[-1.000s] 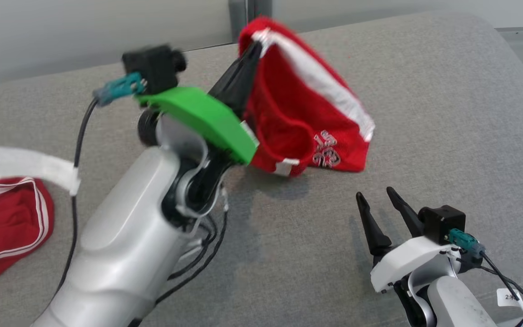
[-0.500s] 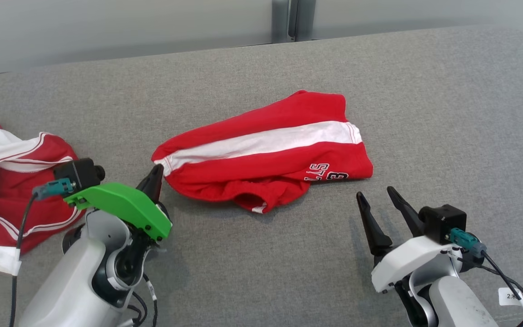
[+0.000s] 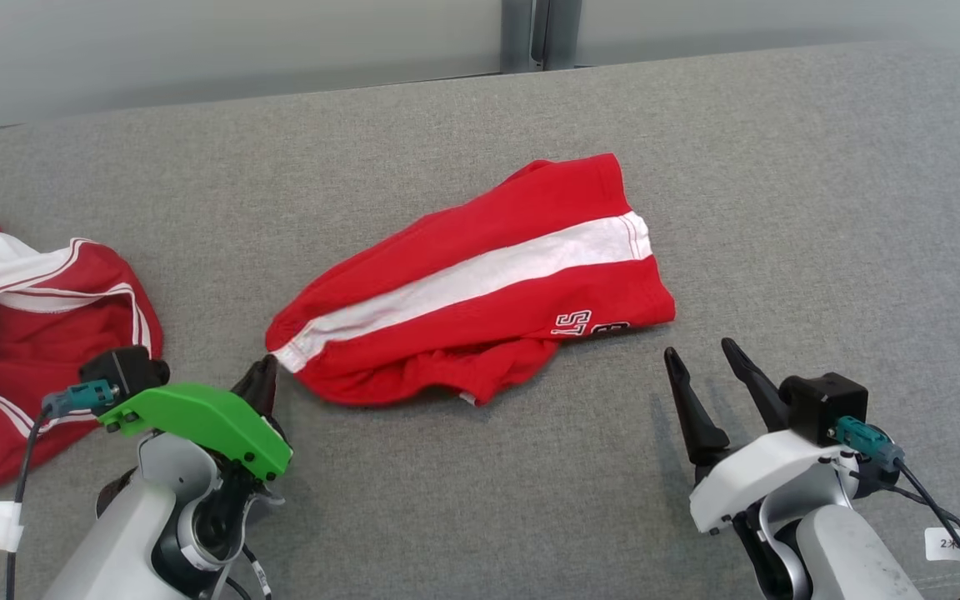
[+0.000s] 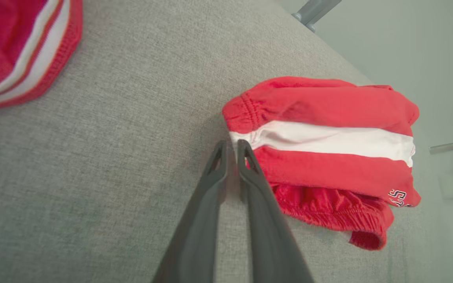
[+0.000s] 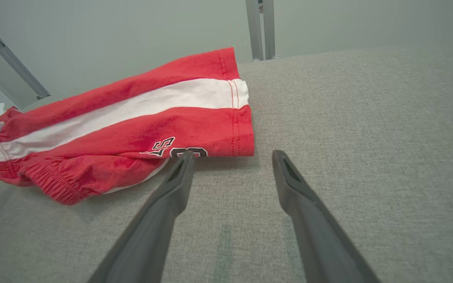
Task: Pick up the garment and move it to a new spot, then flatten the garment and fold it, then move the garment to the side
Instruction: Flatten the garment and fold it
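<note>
The garment [image 3: 480, 283] is a pair of red shorts with a white side stripe, lying slanted on the grey cushion [image 3: 780, 208]. It also shows in the left wrist view [image 4: 328, 137] and the right wrist view [image 5: 132, 118]. My left gripper [image 3: 263, 375] is at the shorts' lower-left waistband corner, its jaws shut, with the very tips [image 4: 231, 144] on the white stripe's end. My right gripper [image 3: 701, 354] stands open above the cushion just right of the hem with the printed letters, with nothing between its fingers [image 5: 230, 155].
Another red garment with white trim [image 3: 22, 333] lies at the far left, close behind my left wrist, and shows in the left wrist view [image 4: 14, 51]. A grey post [image 3: 526, 33] stands behind the cushion's far edge. The cushion's right corner curves away.
My left gripper brought the garment down from mid-air onto the cushion, then drew its waistband corner toward the near left, stretching it out. My right gripper has hardly moved.
</note>
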You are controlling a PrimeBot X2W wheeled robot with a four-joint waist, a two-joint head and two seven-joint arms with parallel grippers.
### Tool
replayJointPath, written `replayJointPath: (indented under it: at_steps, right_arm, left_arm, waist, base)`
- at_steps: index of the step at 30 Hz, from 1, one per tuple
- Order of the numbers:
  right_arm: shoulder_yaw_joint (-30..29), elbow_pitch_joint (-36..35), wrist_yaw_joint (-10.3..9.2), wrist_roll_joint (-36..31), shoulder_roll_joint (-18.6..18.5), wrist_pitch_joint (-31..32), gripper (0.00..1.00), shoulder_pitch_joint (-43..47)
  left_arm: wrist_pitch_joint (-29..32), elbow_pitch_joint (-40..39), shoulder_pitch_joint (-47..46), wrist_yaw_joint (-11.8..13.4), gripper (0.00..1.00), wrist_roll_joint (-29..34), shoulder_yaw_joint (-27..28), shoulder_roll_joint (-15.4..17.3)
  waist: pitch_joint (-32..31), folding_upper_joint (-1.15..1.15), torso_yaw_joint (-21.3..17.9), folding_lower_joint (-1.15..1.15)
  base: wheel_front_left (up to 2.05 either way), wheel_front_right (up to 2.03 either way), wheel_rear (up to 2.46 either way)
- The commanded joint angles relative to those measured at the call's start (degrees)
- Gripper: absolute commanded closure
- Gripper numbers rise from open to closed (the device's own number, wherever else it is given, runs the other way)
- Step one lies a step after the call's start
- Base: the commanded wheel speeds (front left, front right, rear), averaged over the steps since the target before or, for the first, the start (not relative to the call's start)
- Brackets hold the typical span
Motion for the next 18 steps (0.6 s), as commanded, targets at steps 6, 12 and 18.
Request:
replayJointPath:
  at_steps: [6,12,18]
  right_arm:
    - [-0.9,-0.3,0.00,-0.3,-0.1,-0.4,0.00,0.6]
    - [-3.1,-1.3,0.00,-0.3,-0.1,-1.2,0.00,0.8]
    - [-5.9,-2.2,0.00,-0.7,0.0,-2.3,0.00,0.8]
  left_arm:
    - [-4.6,0.6,-0.8,-2.3,0.00,3.4,-0.3,0.6]
    - [-14.2,-0.1,1.4,-6.5,0.00,6.6,0.8,0.4]
    - [-21.0,-0.5,4.7,-9.2,0.00,8.3,3.6,-1.2]
  waist:
    - [-0.4,0.00,0.3,0.00]
    - [-1.5,0.00,1.2,0.00]
    - [-3.3,0.00,2.4,0.00]
  base:
    - [0.00,0.00,0.00]
    - [0.00,0.00,0.00]
    - [0.00,0.00,0.00]
